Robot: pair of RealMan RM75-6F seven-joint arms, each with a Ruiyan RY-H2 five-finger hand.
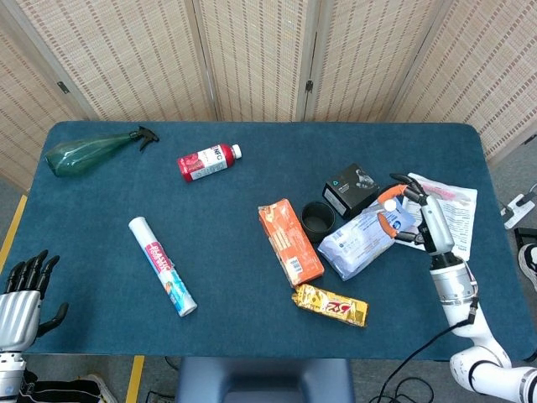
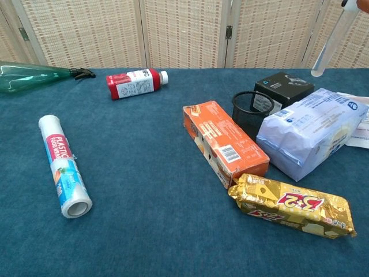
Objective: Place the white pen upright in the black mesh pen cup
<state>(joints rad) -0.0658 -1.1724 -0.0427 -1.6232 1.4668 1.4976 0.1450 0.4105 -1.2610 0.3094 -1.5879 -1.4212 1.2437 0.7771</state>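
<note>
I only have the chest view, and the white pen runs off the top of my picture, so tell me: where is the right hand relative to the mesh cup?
Observer: In the head view, the right hand is to the right of the black mesh pen cup. It is over the right end of the pale bag, not above the cup.
Operator: Anything inside the cup?
Observer: Seen from above, the cup has nothing in it. The white pen is outside it.
Operator: And the left hand?
Observer: The left hand is over the near left corner of the table, fingers apart, holding nothing.
</note>
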